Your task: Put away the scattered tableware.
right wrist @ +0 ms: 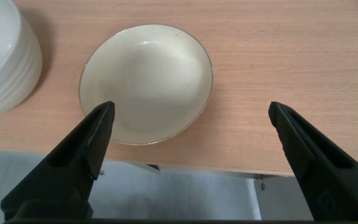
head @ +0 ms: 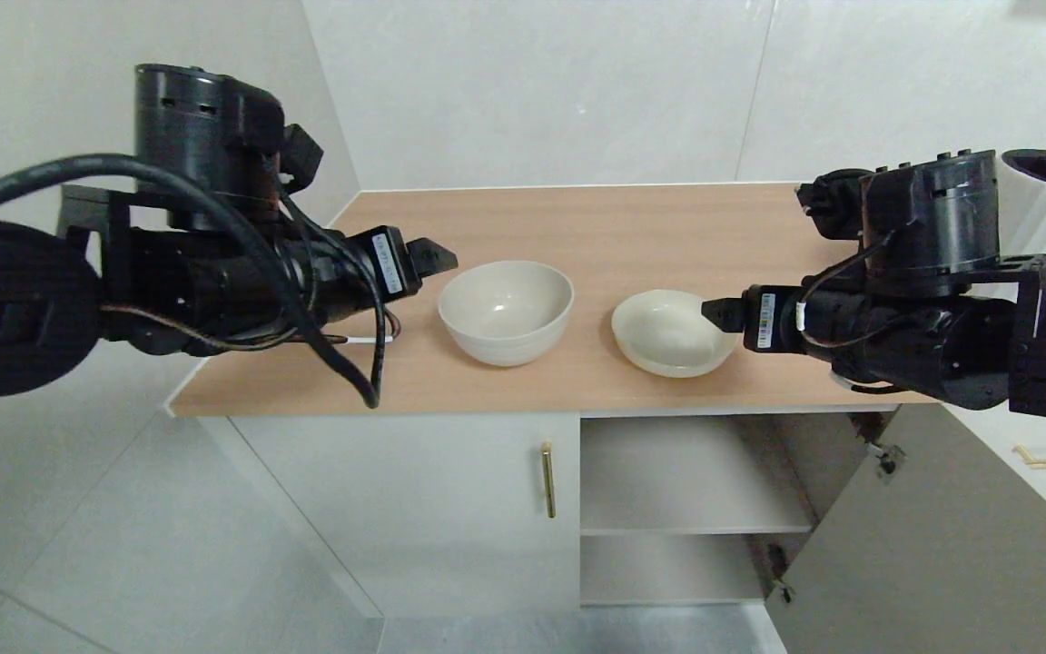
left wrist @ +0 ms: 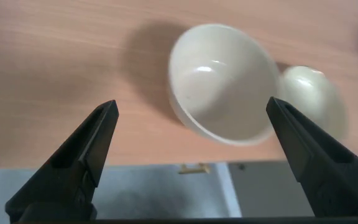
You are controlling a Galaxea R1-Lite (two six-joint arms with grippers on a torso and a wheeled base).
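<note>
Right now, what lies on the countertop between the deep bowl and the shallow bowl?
Nothing: in the head view a strip of bare wooden countertop separates the deep bowl and the shallow bowl, which stand apart.

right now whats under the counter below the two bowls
A cabinet: the left door is shut, with a gold handle; the right door stands open, showing a bare shelf. Whatever is behind the shut door is hidden.

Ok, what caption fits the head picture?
Open left tool and open right tool flank a deep bowl and a shallow bowl on the counter.
</note>
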